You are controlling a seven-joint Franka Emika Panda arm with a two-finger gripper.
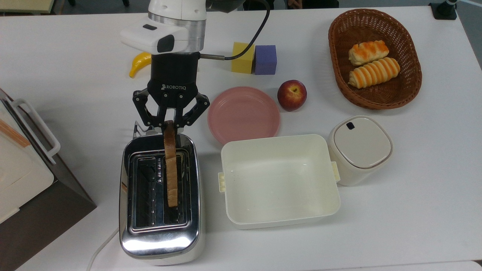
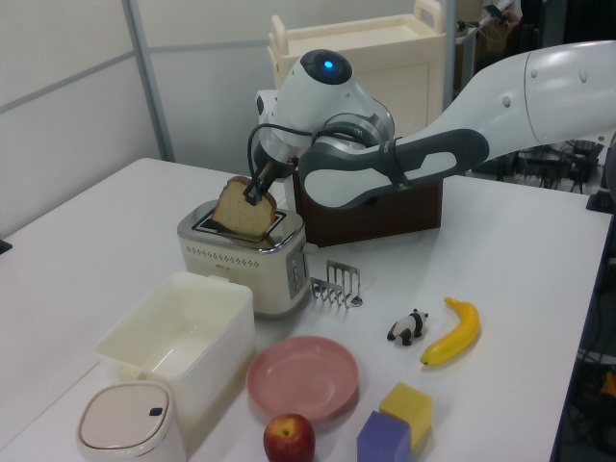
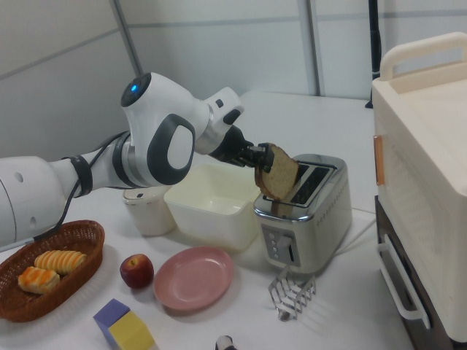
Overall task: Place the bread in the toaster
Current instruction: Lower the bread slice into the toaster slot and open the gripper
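My gripper (image 1: pixel 169 124) (image 2: pixel 254 192) (image 3: pixel 258 156) is shut on the top edge of the bread (image 1: pixel 170 165) (image 2: pixel 243 211) (image 3: pixel 276 175), a brown slice held on edge. The slice's lower end dips into the slot on the top view's right of the chrome toaster (image 1: pixel 160 241) (image 2: pixel 243 260) (image 3: pixel 306 219). The slice tilts, its upper end still above the toaster's back edge. The slot on the top view's left holds nothing.
A cream tub (image 1: pixel 279 180) stands right of the toaster in the top view, with a pink plate (image 1: pixel 243 114), an apple (image 1: pixel 292 95) and a lidded canister (image 1: pixel 359 148) nearby. A wire rack (image 2: pixel 337 282) lies beside the toaster. A large appliance (image 1: pixel 22 165) stands left.
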